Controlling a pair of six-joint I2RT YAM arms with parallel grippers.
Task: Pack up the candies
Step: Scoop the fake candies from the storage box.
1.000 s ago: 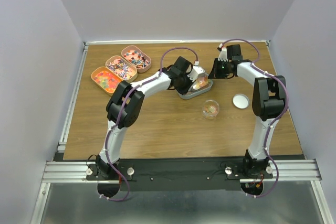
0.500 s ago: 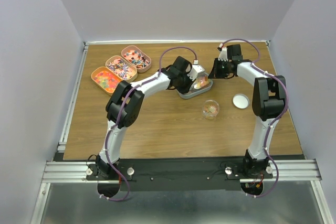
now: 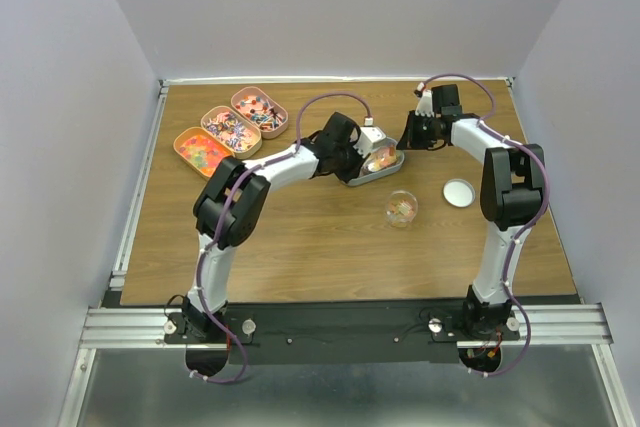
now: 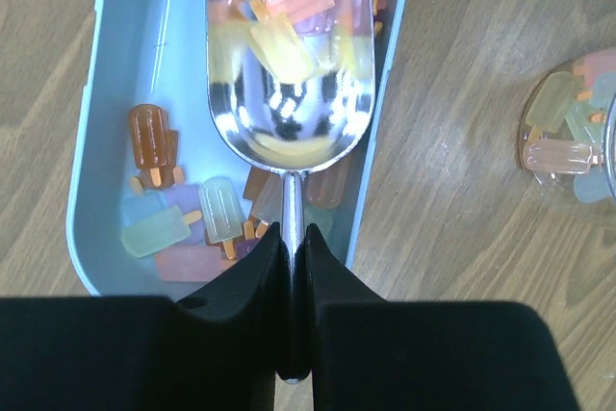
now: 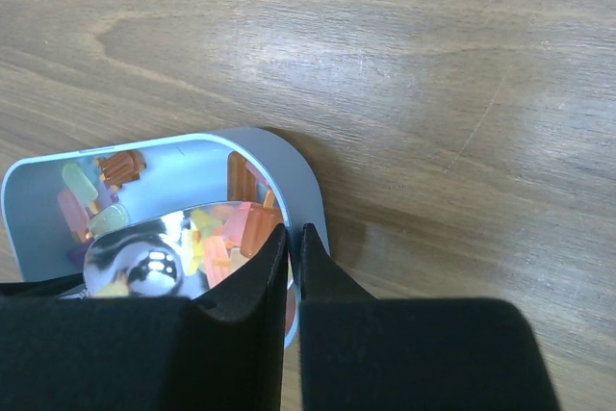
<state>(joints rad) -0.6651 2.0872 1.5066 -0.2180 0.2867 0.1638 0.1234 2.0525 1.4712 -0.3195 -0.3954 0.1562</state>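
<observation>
Ice-pop shaped candies in orange, yellow, pink and pastel colours lie in a light-blue oval tin at the table's middle. My left gripper is shut on the handle of a silver scoop, which hangs over the tin with candies in its bowl. My right gripper is shut on the tin's far rim. A small clear jar holding some candies stands just in front of the tin, also at the right edge of the left wrist view.
A round white lid lies right of the jar. Three oval tins of other sweets, one orange, one peach and one pink, sit in a diagonal row at the back left. Grey walls enclose the table on three sides.
My left arm's elbow has swung a little to the left and its wrist has turned, the scoop staying over the tin. The right arm has not moved.
</observation>
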